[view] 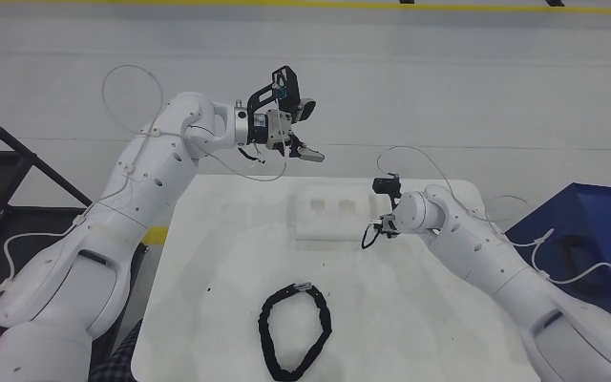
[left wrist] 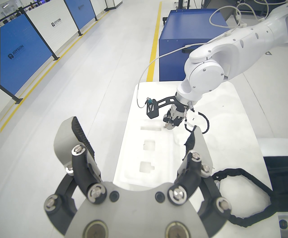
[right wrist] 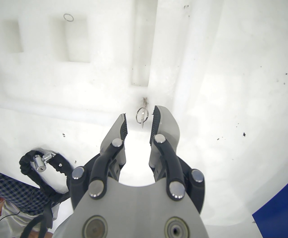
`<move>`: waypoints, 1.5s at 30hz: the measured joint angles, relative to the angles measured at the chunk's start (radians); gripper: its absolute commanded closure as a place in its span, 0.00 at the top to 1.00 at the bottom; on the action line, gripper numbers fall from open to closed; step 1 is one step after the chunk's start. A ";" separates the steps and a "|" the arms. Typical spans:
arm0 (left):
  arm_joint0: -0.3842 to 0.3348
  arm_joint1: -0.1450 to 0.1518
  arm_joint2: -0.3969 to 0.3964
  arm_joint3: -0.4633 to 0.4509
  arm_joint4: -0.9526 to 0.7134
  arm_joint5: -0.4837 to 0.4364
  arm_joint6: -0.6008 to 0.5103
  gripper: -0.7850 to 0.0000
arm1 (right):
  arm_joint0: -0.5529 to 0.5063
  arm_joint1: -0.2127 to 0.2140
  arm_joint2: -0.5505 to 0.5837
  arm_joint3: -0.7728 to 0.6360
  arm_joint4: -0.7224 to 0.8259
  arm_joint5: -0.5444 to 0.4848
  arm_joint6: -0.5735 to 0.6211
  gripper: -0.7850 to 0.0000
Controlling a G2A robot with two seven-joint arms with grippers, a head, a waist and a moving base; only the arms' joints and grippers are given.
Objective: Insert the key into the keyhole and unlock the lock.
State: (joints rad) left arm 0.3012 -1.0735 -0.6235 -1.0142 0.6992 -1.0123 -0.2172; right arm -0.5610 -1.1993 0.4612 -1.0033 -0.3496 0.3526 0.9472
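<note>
- Holding the left end effector (view: 307, 151) raised off the counter (view: 430, 315), out past its far edge, fingers spread wide apart and gripping nothing.
- Hovering the right end effector (right wrist: 140, 112) low over the right end of the foam block (view: 329, 215), fingers apart and not clamped on anything.
- Finding the key (right wrist: 143, 113), with its ring, standing upright in the foam at the end of a long groove, just ahead of the right end effector and in line with the gap between its fingertips, touching neither pad.
- Finding the lock (view: 294, 329), a black chain loop, lying flat on the near half of the counter, in front of the foam block and well apart from the key.
- Noting its metal cylinder (right wrist: 40, 164) at the end of the loop nearest the foam, the keyhole face turned toward the right wrist view.
- Spotting a spare ring (right wrist: 68, 17) resting at the edge of a square pocket in the foam, away from both end effectors.
</note>
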 measured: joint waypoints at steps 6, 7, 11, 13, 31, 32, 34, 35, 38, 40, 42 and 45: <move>0.000 0.000 0.000 0.000 0.000 0.000 0.000 1.00 | -0.007 -0.016 0.003 0.027 -0.010 -0.003 -0.007 0.12; 0.000 0.000 0.000 0.000 0.000 0.000 0.000 1.00 | -0.007 -0.019 0.003 0.030 -0.013 -0.005 -0.006 0.11; 0.000 0.000 0.000 0.000 0.000 0.000 0.000 1.00 | -0.007 -0.032 0.005 0.046 -0.017 -0.010 -0.006 0.00; 0.000 0.000 0.000 0.000 0.000 0.000 0.000 1.00 | -0.006 -0.037 0.007 0.053 -0.019 -0.013 -0.007 0.00; 0.000 0.000 0.000 0.000 0.000 0.000 0.000 1.00 | -0.012 -0.006 0.110 -0.079 -0.092 0.045 0.092 0.00; 0.000 0.000 0.000 0.000 0.000 0.000 0.000 1.00 | -0.019 0.003 0.128 -0.104 -0.094 0.045 0.100 0.00; 0.000 0.000 0.000 0.000 0.000 0.000 0.000 1.00 | -0.034 0.018 0.161 -0.147 -0.093 0.037 0.113 0.00; 0.000 0.000 0.000 0.000 0.000 0.000 0.000 1.00 | -0.047 0.030 0.187 -0.177 -0.086 0.028 0.122 0.00; 0.000 0.000 0.000 0.000 0.000 0.000 0.000 1.00 | -0.093 0.064 0.272 -0.257 -0.055 -0.013 0.142 0.00; 0.000 0.000 0.000 0.000 0.000 0.000 0.000 1.00 | -0.129 0.086 0.332 -0.307 -0.028 -0.045 0.150 0.00; 0.000 0.000 0.000 0.000 0.000 0.000 0.000 1.00 | -0.181 0.111 0.411 -0.361 0.012 -0.089 0.147 0.00; 0.000 0.000 0.000 0.000 0.000 0.000 0.000 1.00 | -0.267 0.144 0.538 -0.424 0.103 -0.163 0.137 0.00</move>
State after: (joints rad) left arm 0.3012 -1.0735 -0.6235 -1.0142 0.6992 -1.0123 -0.2172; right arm -0.8276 -1.0557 0.9997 -1.4270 -0.2470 0.1896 1.0841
